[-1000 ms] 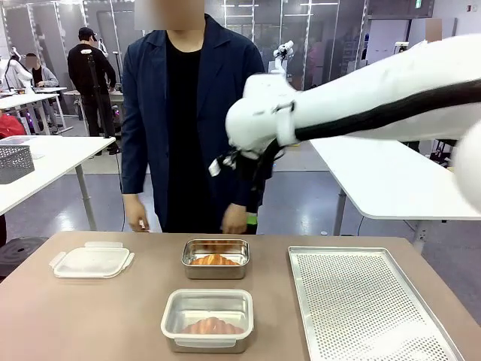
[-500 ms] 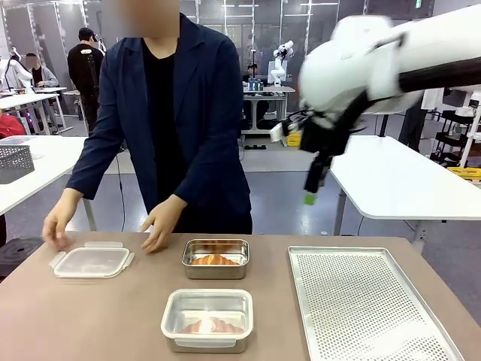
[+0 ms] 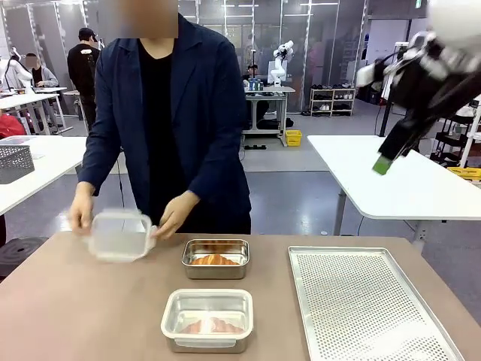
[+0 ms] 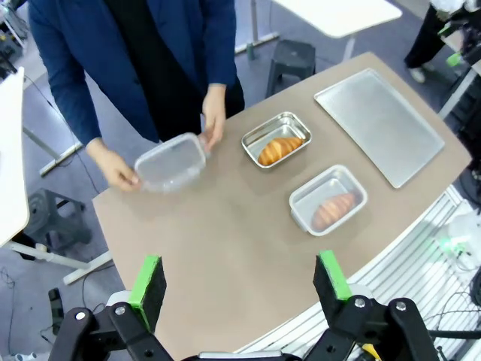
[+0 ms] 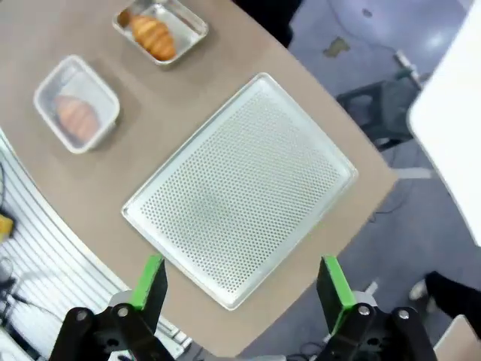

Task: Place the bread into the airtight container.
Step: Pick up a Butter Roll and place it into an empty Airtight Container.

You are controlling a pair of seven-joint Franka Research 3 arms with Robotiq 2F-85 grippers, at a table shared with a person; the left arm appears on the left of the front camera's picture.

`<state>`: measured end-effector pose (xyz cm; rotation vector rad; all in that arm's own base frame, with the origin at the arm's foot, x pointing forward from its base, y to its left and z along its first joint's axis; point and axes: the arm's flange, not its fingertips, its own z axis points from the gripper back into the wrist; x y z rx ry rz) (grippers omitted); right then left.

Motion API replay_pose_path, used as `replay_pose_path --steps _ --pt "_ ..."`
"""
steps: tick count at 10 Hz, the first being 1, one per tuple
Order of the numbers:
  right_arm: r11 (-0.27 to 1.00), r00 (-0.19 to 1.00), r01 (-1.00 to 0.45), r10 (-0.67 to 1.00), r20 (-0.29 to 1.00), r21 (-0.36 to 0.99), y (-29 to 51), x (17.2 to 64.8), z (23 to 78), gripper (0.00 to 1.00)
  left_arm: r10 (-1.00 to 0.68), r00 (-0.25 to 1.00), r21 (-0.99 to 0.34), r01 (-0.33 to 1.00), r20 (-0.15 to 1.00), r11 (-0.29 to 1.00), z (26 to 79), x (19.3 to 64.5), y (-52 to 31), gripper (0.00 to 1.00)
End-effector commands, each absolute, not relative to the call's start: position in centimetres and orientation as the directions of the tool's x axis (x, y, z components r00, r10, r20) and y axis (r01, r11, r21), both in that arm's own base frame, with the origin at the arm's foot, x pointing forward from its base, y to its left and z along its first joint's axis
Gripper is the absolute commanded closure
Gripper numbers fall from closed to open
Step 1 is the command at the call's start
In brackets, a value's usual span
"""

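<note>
Two metal containers stand mid-table, one behind the other. The far one (image 3: 216, 271) holds a golden bread (image 3: 215, 260); the near one (image 3: 207, 343) holds another bread (image 3: 211, 326). The person grips a clear lid (image 3: 119, 235) in both hands, lifted just off the table left of the far container. My right gripper (image 3: 387, 159) hangs high at the upper right, open and empty; from its wrist (image 5: 240, 284) the containers (image 5: 76, 104) lie far below. My left gripper (image 4: 239, 282) is open and empty too, high above the table's near edge, with both breads (image 4: 278, 150) in sight.
A perforated metal tray (image 3: 368, 301) covers the right part of the table and has nothing on it. The person stands at the far edge, leaning over the left half. White tables stand behind on both sides.
My right arm has swung from above the table's middle up to the upper right. The person has picked the clear lid up off the table's left side.
</note>
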<state>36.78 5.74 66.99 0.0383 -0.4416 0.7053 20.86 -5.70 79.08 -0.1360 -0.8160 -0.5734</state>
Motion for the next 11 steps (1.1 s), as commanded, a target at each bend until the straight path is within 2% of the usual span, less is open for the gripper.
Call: replay_pose_path --steps 1,5,9,11 --pt "0.81 0.699 -0.568 0.567 0.435 -0.144 6.4 33.4 68.8 0.0 -0.438 0.539 0.107 0.537 0.72 0.837 79.2 20.8 -5.7 0.0" --pt "0.844 0.773 -0.51 0.533 0.344 -0.163 6.3 30.2 75.9 0.0 -0.438 0.539 0.107 0.537 0.72 0.837 79.2 20.8 -5.7 0.0" --pt "0.877 0.793 -0.474 0.465 0.394 -0.082 5.0 28.8 80.2 0.0 -0.438 0.539 0.107 0.537 0.72 0.837 79.2 20.8 -5.7 0.0" --pt "0.883 0.801 -0.461 0.455 0.389 -0.083 5.2 28.7 80.4 0.0 -0.438 0.539 0.107 0.537 0.72 0.837 79.2 20.8 -5.7 0.0"
